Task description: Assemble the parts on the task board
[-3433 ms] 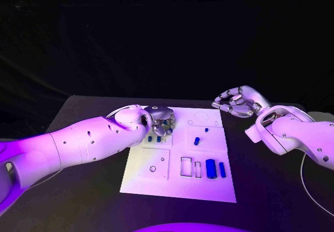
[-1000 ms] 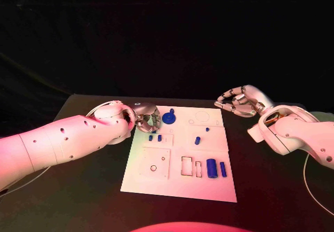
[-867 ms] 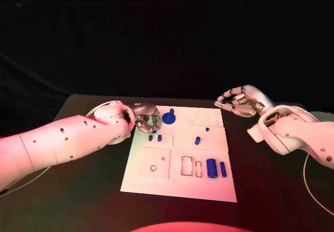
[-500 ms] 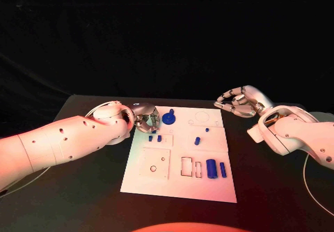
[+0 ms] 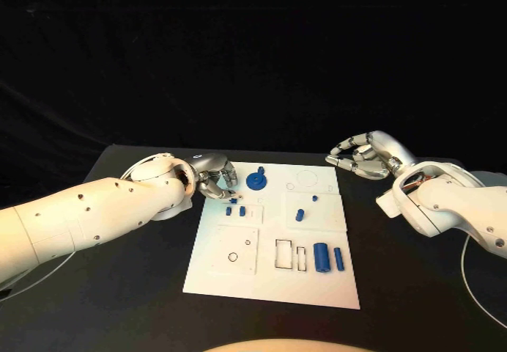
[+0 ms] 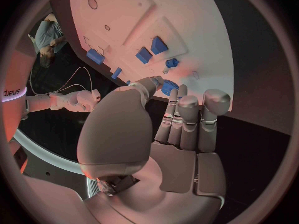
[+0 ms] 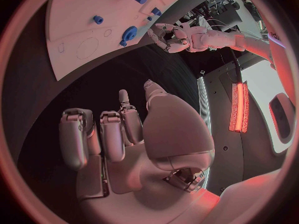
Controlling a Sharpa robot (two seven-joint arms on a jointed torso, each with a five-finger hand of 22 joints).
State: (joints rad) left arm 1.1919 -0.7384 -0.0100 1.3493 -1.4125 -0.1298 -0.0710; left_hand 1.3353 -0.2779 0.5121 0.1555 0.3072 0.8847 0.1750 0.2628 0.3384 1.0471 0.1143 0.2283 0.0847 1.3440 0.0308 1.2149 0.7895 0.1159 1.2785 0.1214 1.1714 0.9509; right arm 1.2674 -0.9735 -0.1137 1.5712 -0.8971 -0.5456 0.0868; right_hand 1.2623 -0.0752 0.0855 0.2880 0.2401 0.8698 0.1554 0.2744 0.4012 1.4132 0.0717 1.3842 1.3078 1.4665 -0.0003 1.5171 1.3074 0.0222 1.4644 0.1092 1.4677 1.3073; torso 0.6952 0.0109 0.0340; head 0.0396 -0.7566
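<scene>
The white task board (image 5: pixel 227 271) lies mid-table. A blue gear-like part (image 5: pixel 257 178) sits near its far left corner, with a small blue knob (image 5: pixel 234 199) and two short blue pieces (image 5: pixel 234 210) just nearer. My left hand (image 5: pixel 217 176) hovers at the board's left edge beside the gear, fingers partly curled and holding nothing; the left wrist view shows the gear (image 6: pixel 168 87) just past the fingertips (image 6: pixel 181 92). My right hand (image 5: pixel 365 154) hangs off the board's far right corner, fingers curled in on nothing.
A blue peg (image 5: pixel 299 214) and a smaller one (image 5: pixel 315 196) stand mid-board. A thick blue cylinder (image 5: pixel 320 257) and a thin one (image 5: pixel 338 257) lie beside two rectangular slots (image 5: pixel 283 253). Black table surrounds the board.
My left hand has drawn back leftward off the gear, which stays on the board, and the small blue knob beside it has come into sight. The right hand has stayed put.
</scene>
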